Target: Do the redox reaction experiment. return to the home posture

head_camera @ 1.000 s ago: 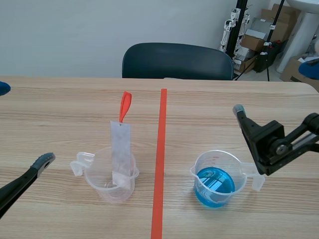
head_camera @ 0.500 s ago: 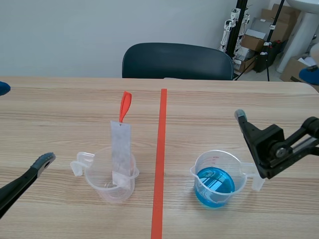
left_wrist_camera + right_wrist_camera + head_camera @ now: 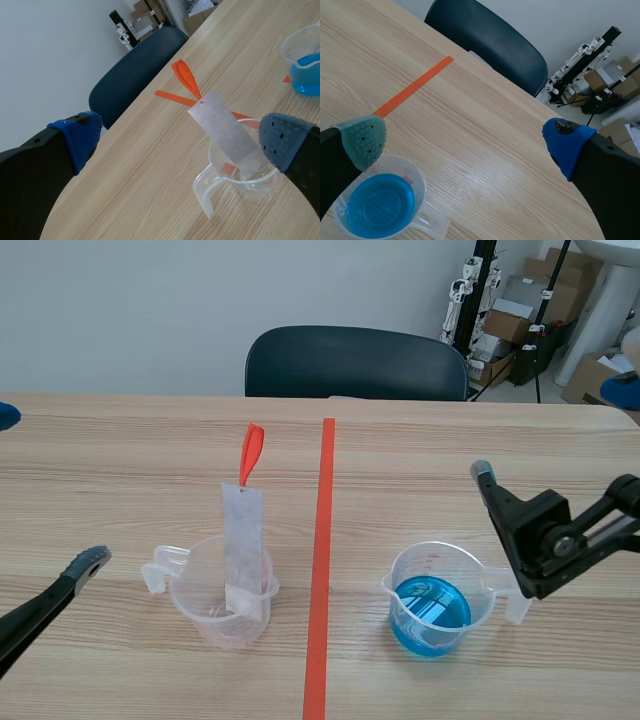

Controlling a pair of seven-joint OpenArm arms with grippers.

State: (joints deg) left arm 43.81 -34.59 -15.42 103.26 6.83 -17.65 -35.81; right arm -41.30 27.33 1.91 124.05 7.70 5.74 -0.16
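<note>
A clear beaker [image 3: 222,592] left of the tape line holds a grey metal strip [image 3: 242,540] with an orange tag [image 3: 251,450], leaning upright. Right of the line stands a second beaker [image 3: 432,602] with blue liquid. My left gripper [image 3: 45,490] is open, low at the table's left, apart from the strip beaker. In the left wrist view the strip [image 3: 227,131] and its beaker [image 3: 240,177] lie ahead of the open left gripper [image 3: 180,140]. My right gripper [image 3: 555,430] is open just right of the blue beaker. In the right wrist view, that beaker [image 3: 380,206] sits under the grey-green pad of the right gripper [image 3: 465,141].
A dark chair [image 3: 355,362] stands behind the table's far edge. An orange-red tape line [image 3: 320,570] runs down the middle of the table. Boxes and stands [image 3: 520,310] are in the room's back right, off the table.
The right gripper has drifted slightly lower. The left arm, beakers and strip have not moved.
</note>
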